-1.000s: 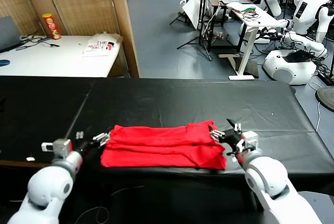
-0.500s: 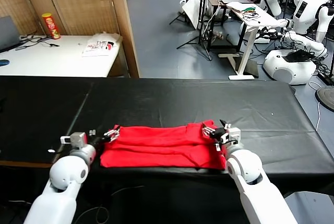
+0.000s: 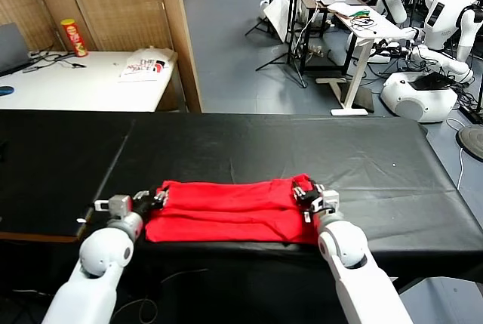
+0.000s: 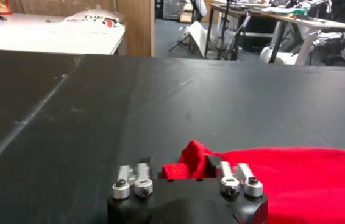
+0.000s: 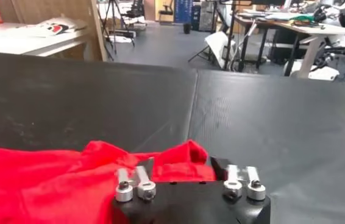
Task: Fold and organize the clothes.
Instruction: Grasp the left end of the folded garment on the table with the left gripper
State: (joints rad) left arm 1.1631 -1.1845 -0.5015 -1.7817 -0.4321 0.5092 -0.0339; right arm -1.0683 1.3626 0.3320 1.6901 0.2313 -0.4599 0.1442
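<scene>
Slippage is my main worry: both hands are closing on only a small pinch of cloth at the far corners of the shirt (image 3: 234, 211), and if one lets go when I lift, the fold will come over crooked or collapse into a heap. My left hand (image 3: 157, 198) is still closing on a small peak of red fabric that stands up between its fingers in the wrist view, the rest of the shirt running away from it toward my other arm. My right hand (image 3: 308, 194) is still closing on the opposite corner, where a bunched ridge of cloth rises just ahead of its fingers. I judge another risk to be grabbing a single layer, since the shirt seems already doubled lengthwise and the layers could part. Pulling the hands apart unevenly could also drag the whole thing off the near edge of the desk (image 3: 302, 143), which it lies close to. It is bright red, plain on top, a long flat band with soft creases, stretched between my two hands.
</scene>
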